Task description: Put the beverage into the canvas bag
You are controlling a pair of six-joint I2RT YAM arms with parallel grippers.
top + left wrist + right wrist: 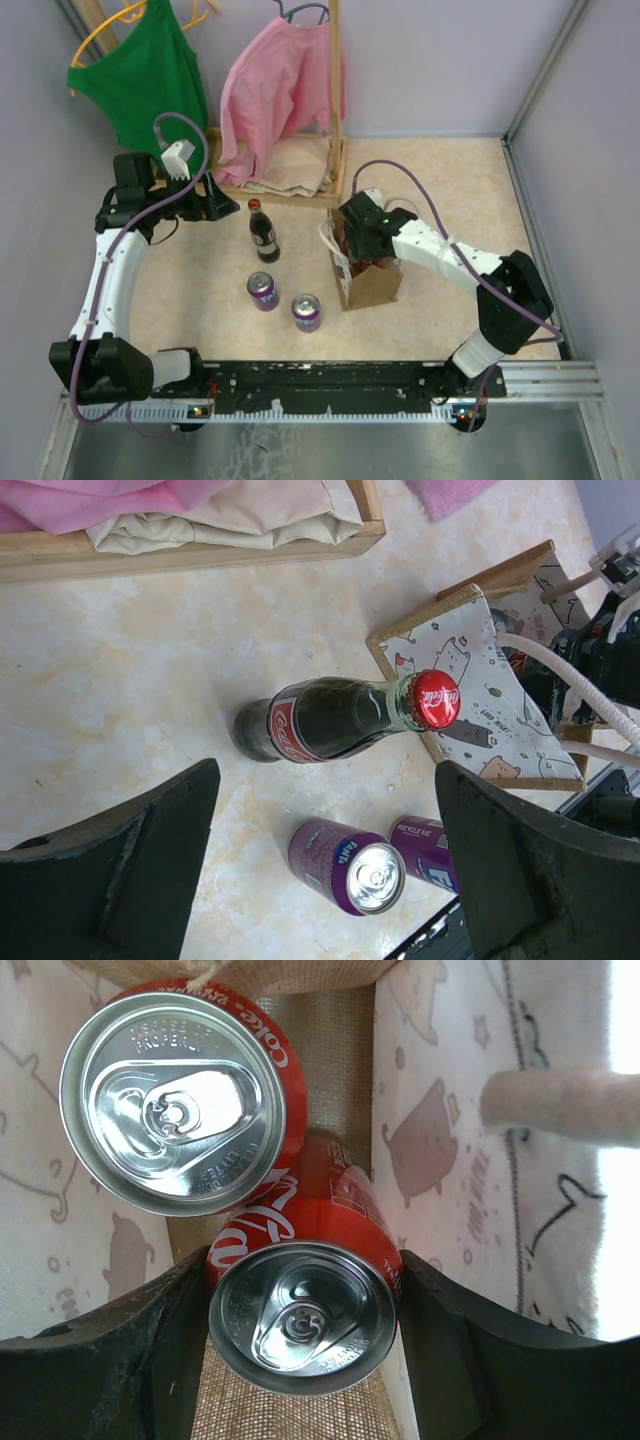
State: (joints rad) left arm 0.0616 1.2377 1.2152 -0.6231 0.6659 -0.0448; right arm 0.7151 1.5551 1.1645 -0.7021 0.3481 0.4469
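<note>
The canvas bag (372,283) stands right of the table's middle, and my right gripper (362,245) reaches down into its mouth. Inside, the right gripper (300,1330) is shut on a red cola can (305,1300), one finger pressed to each side. A second red can (175,1100) stands upright beside it against the bag's speckled wall (450,1130). My left gripper (225,208) hangs open and holds nothing, just left of a cola bottle (263,233) with a red cap. Two purple cans (263,291) (306,313) stand in front of the bottle.
A wooden rack (335,110) at the back carries a green top (145,85) and a pink shirt (275,95), with a folded beige cloth (295,165) on its base. A white bag handle (560,1105) crosses beside the right fingers. Walls close in the table on the left, back and right.
</note>
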